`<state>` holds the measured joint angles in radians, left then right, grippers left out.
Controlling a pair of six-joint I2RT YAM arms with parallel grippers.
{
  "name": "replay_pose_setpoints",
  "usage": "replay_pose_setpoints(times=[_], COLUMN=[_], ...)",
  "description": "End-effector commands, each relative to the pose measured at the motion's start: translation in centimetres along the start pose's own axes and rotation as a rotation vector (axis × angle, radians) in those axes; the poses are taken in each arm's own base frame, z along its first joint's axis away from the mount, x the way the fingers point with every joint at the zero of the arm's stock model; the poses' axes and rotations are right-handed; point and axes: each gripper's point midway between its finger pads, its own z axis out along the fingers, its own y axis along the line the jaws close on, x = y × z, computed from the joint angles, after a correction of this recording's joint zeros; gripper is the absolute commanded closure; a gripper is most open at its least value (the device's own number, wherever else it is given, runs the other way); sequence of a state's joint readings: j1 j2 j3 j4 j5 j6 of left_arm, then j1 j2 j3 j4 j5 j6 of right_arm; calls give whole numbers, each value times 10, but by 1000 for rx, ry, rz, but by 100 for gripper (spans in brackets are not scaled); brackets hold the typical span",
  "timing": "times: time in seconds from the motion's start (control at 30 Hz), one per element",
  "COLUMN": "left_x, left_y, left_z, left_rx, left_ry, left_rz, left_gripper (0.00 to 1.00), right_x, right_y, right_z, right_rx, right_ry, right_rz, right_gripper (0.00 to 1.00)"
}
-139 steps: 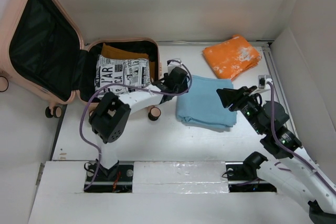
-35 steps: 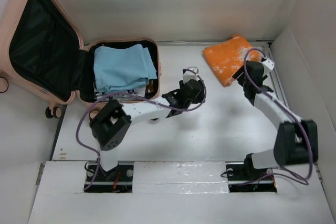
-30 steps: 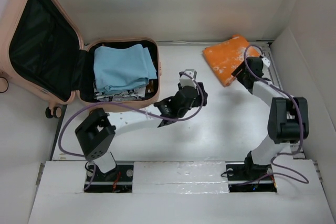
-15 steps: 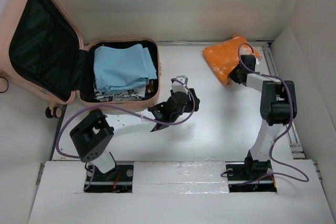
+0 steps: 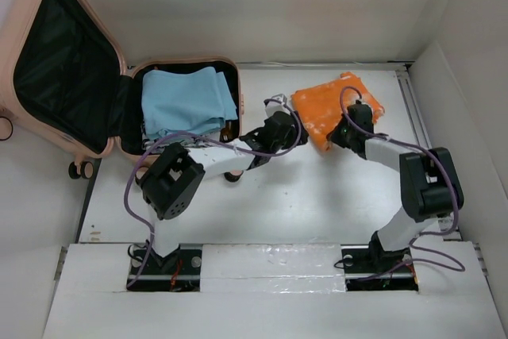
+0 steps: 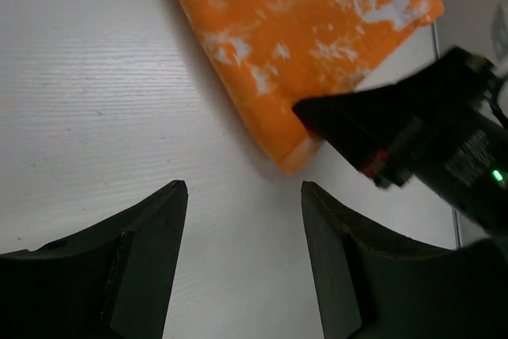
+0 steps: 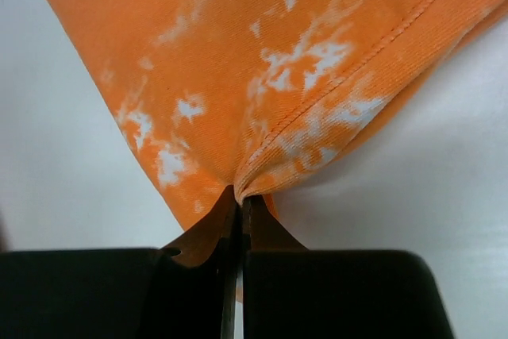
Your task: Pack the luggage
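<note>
**Pulling the orange cloth nearer the pink luggage**

The luggage (image 5: 63,61) sits at the back left of the white table (image 5: 317,196). It lies open and faces up. Its two halves spread from left to right, with the lid (image 5: 119,61) leaning up and away on the left. Its small wheels (image 5: 79,169) are on the near end, so its length runs from near to far. A blue cloth (image 5: 186,101) lies on top inside.

The picture's edge cuts off the left side of the lid. A newspaper-print cloth (image 5: 178,142) peeks out under the blue one, mostly covered. The left arm hides the near right corner of the luggage.

The right gripper (image 7: 240,204) has its fingers pressed tight on a corner of the orange cloth (image 5: 325,105). The left gripper (image 6: 242,188) has its fingers partly apart with nothing between them, just short of the cloth.

Half a second ago the orange cloth lay further right. Now it is nearer the middle. The left gripper has come up closer to it.
</note>
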<state>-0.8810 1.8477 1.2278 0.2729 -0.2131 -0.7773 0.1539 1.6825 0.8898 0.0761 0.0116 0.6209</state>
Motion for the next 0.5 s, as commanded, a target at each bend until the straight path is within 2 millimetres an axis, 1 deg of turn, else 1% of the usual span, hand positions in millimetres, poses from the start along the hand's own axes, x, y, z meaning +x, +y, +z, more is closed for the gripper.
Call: replay_pose_setpoints(times=[0.0,0.03,0.07,0.1,0.13,0.17,0.2,0.23,0.27,0.3,0.33,0.37,0.4,0.43,0.47], left_x=[-6,4,6,4,13,16,19,24,32,36,40,40,44,44,44], left_y=[1,7,12,12,24,27,30,34,40,41,45,44,47,47,47], left_z=[14,20,22,23,26,28,28,31,35,36,38,38,41,44,44], left_rx=[39,27,2,-5,-40,-48,-52,-63,-79,-80,-88,-89,-93,-95,-95], left_ry=[46,69,70,61,71,78,81,89,101,114,121,121,123,124,124], left_rz=[-108,-113,-109,-122,-125,-123,-134,-131,-140,-154,-152,-163,-162,-172,-172], left_gripper=[45,46,46,46,46,46,46,46,46,46,46,46,46,46,46], right_x=[8,24,31,32,36,55,53,55,68,63,64,66,64,54,55], right_y=[22,23,25,32,35,33,41,43,44,53,58,60,59,58,53], right_z=[-24,-29,-34,-46,-51,-57,-69,-76,-82,-95,-103,-110,-115,-127,-133], right_rx=[-141,-156,-169,-194,-204,-203,-236,-249,-255,-297,-322,-329,-311,-309,-283], right_ry=[2,29,31,20,8,35,15,2,13,-17,-25,-17,-39,-84,-84], right_rz=[-14,-14,-23,-16,-25,-32,-19,-15,-26,-31,-29,-36,-41,-49,-73], right_gripper=[98,98,97,97,97,96,88,83,77,62,57,53,51,47,47])
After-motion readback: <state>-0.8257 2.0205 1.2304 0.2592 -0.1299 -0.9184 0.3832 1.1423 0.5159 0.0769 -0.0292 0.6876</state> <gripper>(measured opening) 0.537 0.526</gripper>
